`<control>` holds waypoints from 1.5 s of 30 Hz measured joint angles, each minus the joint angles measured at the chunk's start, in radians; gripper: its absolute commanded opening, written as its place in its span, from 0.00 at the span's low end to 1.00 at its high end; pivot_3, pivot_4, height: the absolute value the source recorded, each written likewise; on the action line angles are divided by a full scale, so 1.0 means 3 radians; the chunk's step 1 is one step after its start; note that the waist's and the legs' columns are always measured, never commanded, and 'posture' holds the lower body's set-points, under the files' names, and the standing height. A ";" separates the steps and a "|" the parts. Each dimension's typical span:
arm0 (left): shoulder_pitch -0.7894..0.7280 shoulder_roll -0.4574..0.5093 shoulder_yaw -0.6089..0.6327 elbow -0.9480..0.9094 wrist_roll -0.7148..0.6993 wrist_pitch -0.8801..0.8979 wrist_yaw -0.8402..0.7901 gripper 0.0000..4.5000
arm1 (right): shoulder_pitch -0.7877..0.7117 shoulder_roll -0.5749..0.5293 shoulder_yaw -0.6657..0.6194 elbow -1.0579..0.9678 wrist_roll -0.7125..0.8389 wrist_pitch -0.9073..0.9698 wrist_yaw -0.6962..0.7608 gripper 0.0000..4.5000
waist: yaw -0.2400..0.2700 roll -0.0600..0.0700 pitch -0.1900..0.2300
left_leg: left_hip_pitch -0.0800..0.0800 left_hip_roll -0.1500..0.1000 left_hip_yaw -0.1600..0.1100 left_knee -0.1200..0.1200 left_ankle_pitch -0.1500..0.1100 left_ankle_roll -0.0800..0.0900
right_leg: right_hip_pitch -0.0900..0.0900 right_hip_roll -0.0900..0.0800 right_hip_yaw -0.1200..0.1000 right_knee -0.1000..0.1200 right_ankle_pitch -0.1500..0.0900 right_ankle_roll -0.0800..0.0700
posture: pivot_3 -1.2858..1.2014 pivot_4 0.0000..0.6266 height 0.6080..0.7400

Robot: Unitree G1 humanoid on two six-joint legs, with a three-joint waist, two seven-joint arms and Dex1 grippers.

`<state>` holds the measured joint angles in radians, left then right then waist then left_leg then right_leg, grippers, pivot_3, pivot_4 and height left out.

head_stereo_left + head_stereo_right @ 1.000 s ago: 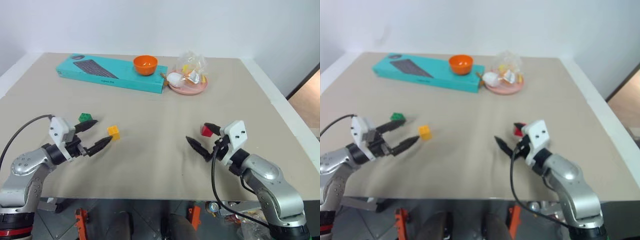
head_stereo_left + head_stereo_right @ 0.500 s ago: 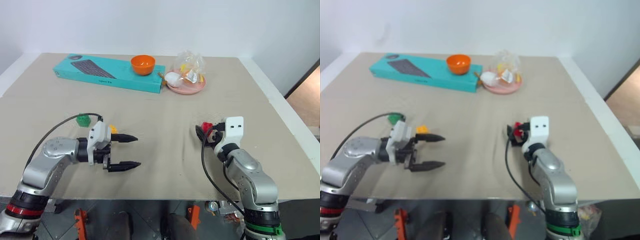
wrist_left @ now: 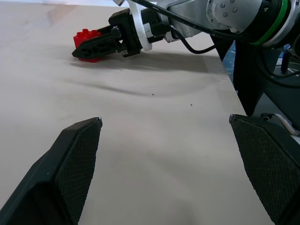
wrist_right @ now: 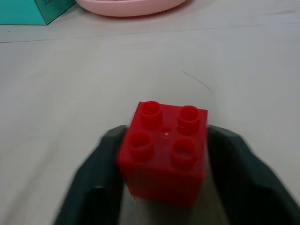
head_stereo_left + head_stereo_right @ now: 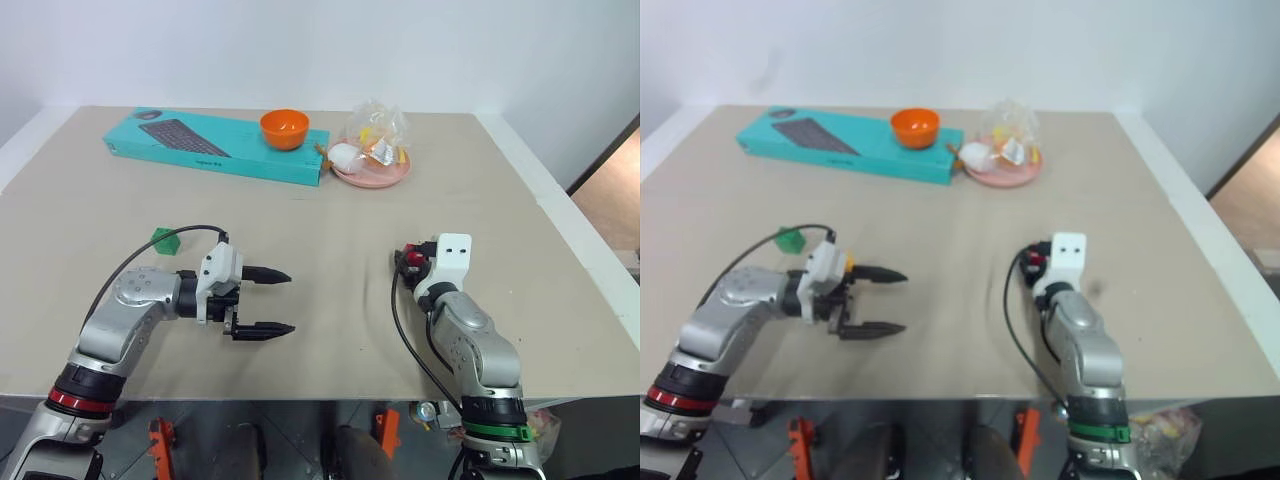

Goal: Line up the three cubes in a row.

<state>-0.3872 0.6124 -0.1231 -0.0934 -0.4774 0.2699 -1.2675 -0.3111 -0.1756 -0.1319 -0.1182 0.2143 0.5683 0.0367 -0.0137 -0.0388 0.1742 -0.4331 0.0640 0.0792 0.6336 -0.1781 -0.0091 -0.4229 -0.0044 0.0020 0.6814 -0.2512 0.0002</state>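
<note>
My left claw hung just over the table with its two black fingers spread wide and nothing between them, pointing across toward my right side. The yellow-orange cube sat tucked just behind that claw's white mount, mostly hidden by it, and the green cube lay a little farther back, on the outer side of the left arm near its cable. Well apart from the left claw, in the direction it pointed, my right claw was closed on the red cube: one finger pressed each side of it, studs facing up, and the cube rested low at the table surface. Beyond the right claw, toward the far edge, stood a pink plate piled with small items and a crumpled clear bag. Beside the plate, farther to the left, lay a long teal box picturing a keyboard, with an orange bowl sitting on its near end.
</note>
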 measured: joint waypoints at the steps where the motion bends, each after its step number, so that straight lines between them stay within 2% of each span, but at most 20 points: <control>1: 0.0003 -0.0016 -0.0001 -0.0001 0.0000 0.0000 0.0010 1.00 | 0.0000 -0.0001 0.0009 0.0000 -0.0014 -0.0001 0.0001 0.28 | -0.0008 0.0000 0.0000 | 0.0000 0.0000 0.0000 0.0000 0.0000 0.0000 | 0.0000 0.0000 0.0000 0.0000 0.0000 0.0000 | 0.52 0.24 1.00; 9: 0.0074 -0.0057 0.0000 -0.0007 0.0023 0.0003 0.0103 1.00 | 0.0058 -0.0080 0.0094 -0.0121 -0.0123 0.0080 0.0056 0.29 | -0.0029 0.0000 0.0000 | 0.0001 0.0001 0.0000 0.0000 0.0000 0.0000 | 0.0000 0.0001 0.0000 0.0001 0.0000 0.0000 | 0.52 0.24 1.00; 14: 0.0091 -0.0099 0.0036 -0.0007 0.0012 -0.0005 0.0196 1.00 | -0.0077 -0.0316 0.0304 -0.0272 -0.0057 0.0162 0.0489 0.29 | -0.0034 0.0001 0.0000 | 0.0003 0.0001 0.0002 0.0001 0.0000 0.0001 | 0.0000 0.0002 0.0004 0.0001 0.0002 0.0002 | 0.52 0.24 1.00; 16: 0.0165 -0.0085 0.0088 -0.0001 0.0026 -0.0101 0.0202 1.00 | -0.0271 -0.0503 0.0444 -0.0286 0.0078 0.0195 0.0898 0.29 | -0.0053 0.0005 0.0003 | 0.0006 0.0001 0.0007 0.0000 0.0000 0.0001 | -0.0001 0.0005 0.0010 0.0001 0.0004 0.0001 | 0.52 0.24 1.00; 17: 0.0238 -0.0061 0.0135 0.0009 0.0046 -0.0191 0.0203 1.00 | -0.0454 -0.0674 0.0585 -0.0291 0.0185 0.0194 0.1297 0.29 | -0.0065 0.0006 0.0004 | 0.0007 0.0002 0.0008 0.0000 0.0000 0.0001 | -0.0002 0.0007 0.0011 0.0001 0.0005 0.0000 | 0.52 0.24 1.00; 20: 0.0351 -0.0008 0.0213 0.0021 0.0070 -0.0277 0.0207 1.00 | -0.0801 -0.0897 0.0859 -0.0274 0.0308 0.0065 0.2029 0.29 | -0.0051 0.0005 0.0003 | 0.0006 0.0006 0.0000 -0.0001 0.0000 0.0001 | 0.0000 0.0012 0.0000 0.0001 0.0001 -0.0006 | 0.52 0.24 1.00; 26: 0.0565 0.0006 0.0299 -0.0088 0.0051 -0.0246 0.0306 1.00 | -0.1128 -0.0932 0.1273 0.0298 0.0386 -0.0195 0.3031 0.29 | -0.0032 0.0005 0.0003 | 0.0001 0.0007 0.0000 0.0000 0.0000 0.0001 | -0.0002 0.0007 -0.0001 0.0001 0.0001 -0.0006 | 0.52 0.24 1.00; 29: 0.0695 0.0024 0.0325 -0.0250 0.0022 -0.0195 0.0377 1.00 | -0.1324 -0.0919 0.1422 0.0637 0.0304 -0.0424 0.3361 0.29 | -0.0032 0.0005 0.0003 | 0.0001 0.0004 0.0003 0.0002 0.0000 0.0001 | -0.0002 0.0002 0.0001 0.0001 0.0003 -0.0003 | 0.52 0.24 1.00; 33: 0.0806 0.0081 0.0400 -0.0403 -0.0016 -0.0104 0.0484 1.00 | -0.1513 -0.0830 0.1525 0.1113 0.0163 -0.0752 0.3654 0.29 | -0.0031 0.0005 0.0003 | 0.0002 0.0006 0.0001 0.0003 0.0000 0.0001 | -0.0002 0.0003 -0.0001 0.0001 0.0005 -0.0003 | 0.52 0.24 1.00; 45: 0.0938 0.0101 0.0555 -0.0480 -0.0018 -0.0111 0.0714 1.00 | -0.1643 -0.0717 0.1567 0.1762 -0.0025 -0.1184 0.4014 0.29 | -0.0029 0.0006 0.0004 | 0.0003 0.0009 0.0002 0.0003 0.0000 0.0000 | -0.0002 -0.0001 -0.0001 0.0001 0.0007 -0.0008 | 0.52 0.24 1.00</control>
<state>-0.1059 0.6428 0.0433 -0.2373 -0.4828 0.2367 -1.0534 -0.8041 -0.3907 0.3382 0.4105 0.2066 0.2132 1.2409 -0.0224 -0.0371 0.1753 -0.4321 0.0668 0.0798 0.6345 -0.1780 -0.0090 -0.4236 -0.0047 0.0019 0.6817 -0.2492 -0.0021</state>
